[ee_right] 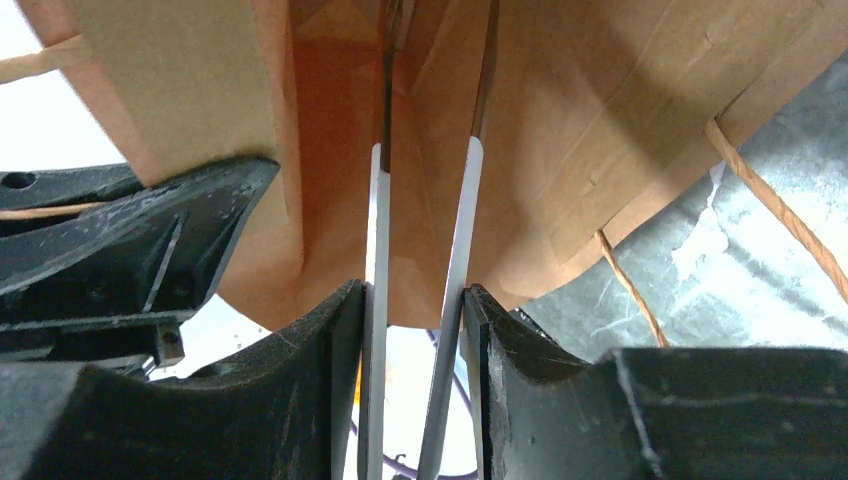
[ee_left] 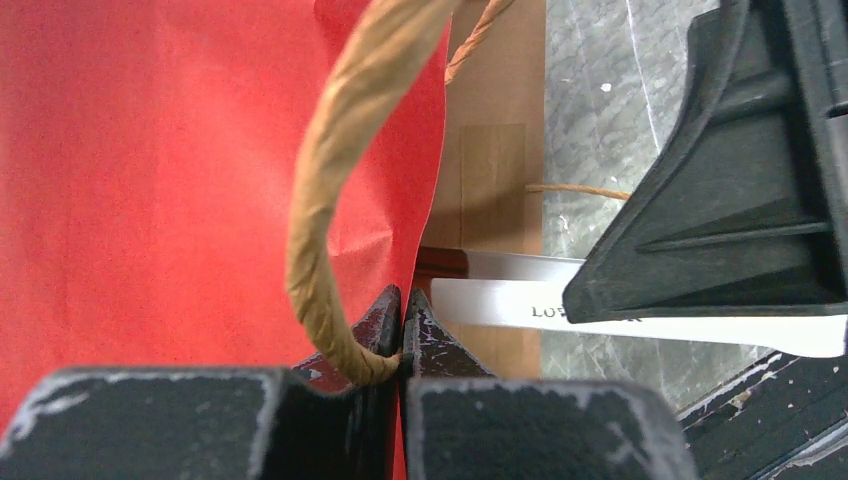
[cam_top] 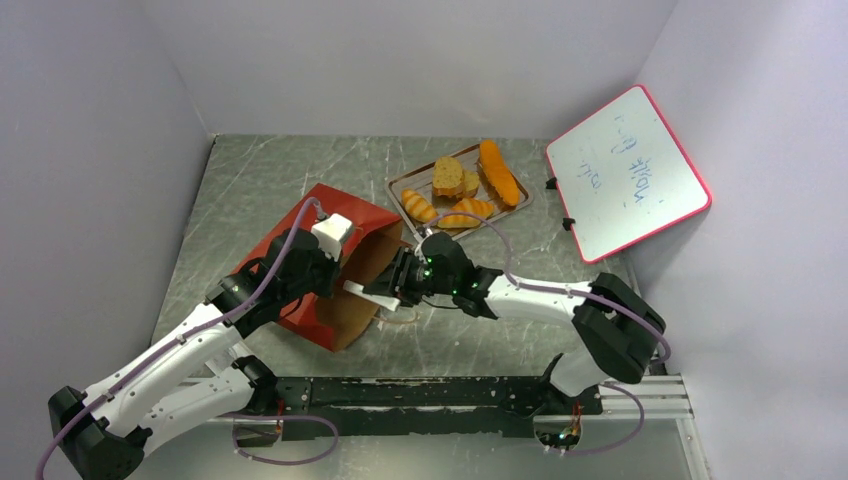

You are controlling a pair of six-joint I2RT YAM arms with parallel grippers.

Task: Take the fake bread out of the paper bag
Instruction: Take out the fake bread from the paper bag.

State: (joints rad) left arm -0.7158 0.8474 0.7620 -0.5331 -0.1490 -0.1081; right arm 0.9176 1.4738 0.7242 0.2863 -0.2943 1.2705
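Currently the left fingers [ee_left: 432, 335] are pressing shut on the red rim of the paper bag [ee_left: 150, 180], right where the cord handle [ee_left: 320, 200] is looping out, and they are holding the mouth up. The right fingers [ee_right: 510, 365] are squeezing a pair of tongs [ee_right: 458, 250]. The two pale blades are standing a little apart and reaching into the brown inside of the bag. Nothing is showing between the blades, but their tips are running into shadow, so I cannot tell what, if anything, they are touching.

Further out, the bag is lying on its side on the tabletop [cam_top: 300, 165], left of centre, with its open mouth facing right. Just beyond the mouth, farther and to the right, the metal tray [cam_top: 393, 186] is carrying the fake bread [cam_top: 498, 172]. A long loaf is lying along the tray's far right edge, a speckled slice is sitting beside it, and ridged rolls are lining the near side, all touching or just beside one another. A whiteboard [cam_top: 628, 170] is standing tilted at the far right.

Judging by this, most of the job is looking done, since several pieces are already sitting outside the bag. The part of the inside that is showing is looking bare, but the deep end is dim. The tongs are probably checking for a last piece.
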